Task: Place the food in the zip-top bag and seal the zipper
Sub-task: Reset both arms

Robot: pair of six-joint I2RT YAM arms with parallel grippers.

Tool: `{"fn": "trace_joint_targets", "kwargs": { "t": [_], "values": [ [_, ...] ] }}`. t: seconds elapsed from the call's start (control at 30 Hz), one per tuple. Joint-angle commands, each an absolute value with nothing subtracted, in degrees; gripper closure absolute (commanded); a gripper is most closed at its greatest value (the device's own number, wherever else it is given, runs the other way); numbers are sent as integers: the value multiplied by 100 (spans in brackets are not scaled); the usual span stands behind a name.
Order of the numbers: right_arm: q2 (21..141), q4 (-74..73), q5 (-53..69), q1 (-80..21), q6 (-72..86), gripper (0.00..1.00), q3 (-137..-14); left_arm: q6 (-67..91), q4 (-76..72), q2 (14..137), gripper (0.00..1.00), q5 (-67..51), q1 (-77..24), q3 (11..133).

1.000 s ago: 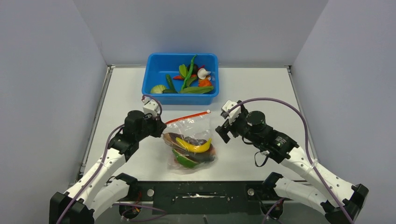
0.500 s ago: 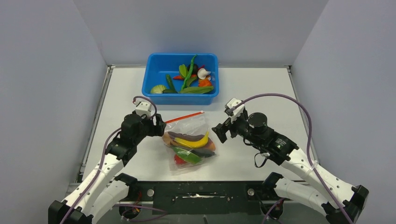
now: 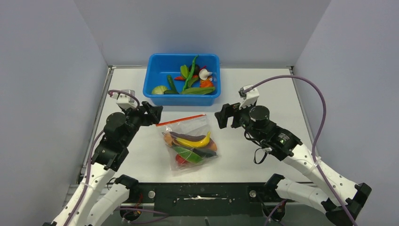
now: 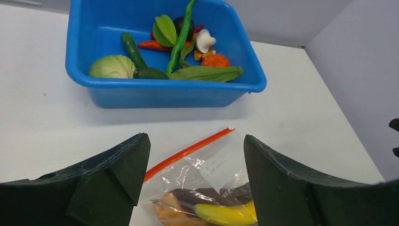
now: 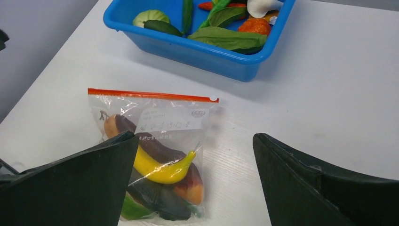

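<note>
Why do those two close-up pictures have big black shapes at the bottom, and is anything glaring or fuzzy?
Left wrist view: the left tool, its fingers dark and soft-edged. Right wrist view: the right tool likewise; small glints on the zip-top bag. Top view: even light, sharp, faint shadow by the blue tub.

Between the grippers: zip-top bag point(image 3: 190, 143) lies flat, touching neither the left gripper point(image 3: 153, 113) nor the right gripper point(image 3: 225, 116).
Ahead of both: blue tub point(image 3: 182, 99) bars the way.
Outer sides: bare table point(image 3: 127, 84), free passage.
</note>
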State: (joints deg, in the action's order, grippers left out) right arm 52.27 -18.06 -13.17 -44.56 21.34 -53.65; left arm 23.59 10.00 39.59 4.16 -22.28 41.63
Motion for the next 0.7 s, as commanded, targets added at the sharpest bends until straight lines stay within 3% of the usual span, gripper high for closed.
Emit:
{"fn": "trace_joint_targets", "kwargs": {
  "t": [0.0,0.37,0.67],
  "values": [
    [5186,-2036,-2078,-4430,2803,3,-5826,2588,918,3736,27,253,-2190,4472],
    [4775,-2574,-2962,-4412,3217,2,-5879,2799,589,3354,27,-263,-2190,4514],
    [4697,-2479,-2785,-4413,3317,2,-5708,2844,569,3331,27,-236,-2188,4424]
  ]
}}
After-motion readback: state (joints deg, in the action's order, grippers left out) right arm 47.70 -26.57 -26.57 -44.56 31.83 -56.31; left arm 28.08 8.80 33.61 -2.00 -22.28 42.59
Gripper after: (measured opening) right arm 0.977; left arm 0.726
